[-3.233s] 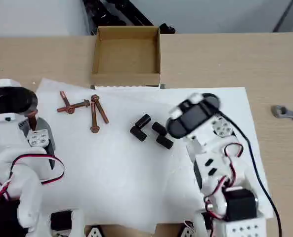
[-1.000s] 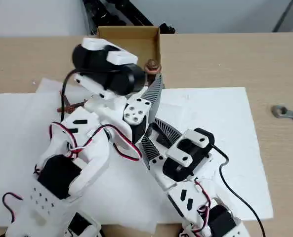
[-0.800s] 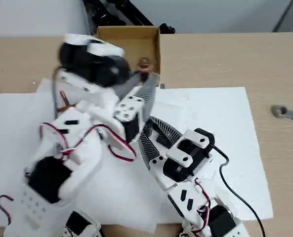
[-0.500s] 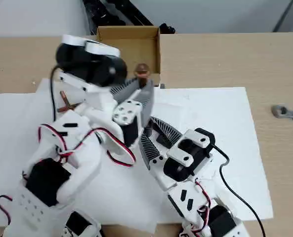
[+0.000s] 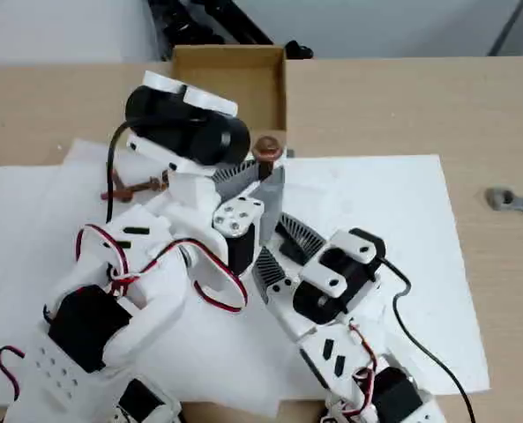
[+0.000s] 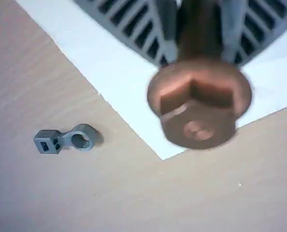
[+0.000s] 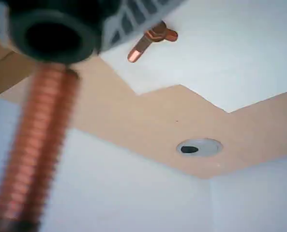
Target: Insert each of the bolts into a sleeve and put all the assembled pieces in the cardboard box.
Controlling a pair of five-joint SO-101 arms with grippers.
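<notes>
Copper bolt [image 5: 266, 148] upright, tip at black sleeve [image 7: 53, 36], beside cardboard box [image 5: 243, 84].

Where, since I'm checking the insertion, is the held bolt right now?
High view: the bolt stands head-up in the left gripper's jaws, just off the cardboard box's near right corner.

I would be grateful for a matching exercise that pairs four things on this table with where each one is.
Things:
1 raised bolt
2 sleeve
3 wrench
4 box

Places:
A in the right pincer
B on the bare table, right of the paper
C beyond the paper's far edge
D in the left pincer

Pairs: 1-D, 2-A, 3-B, 4-C
</notes>
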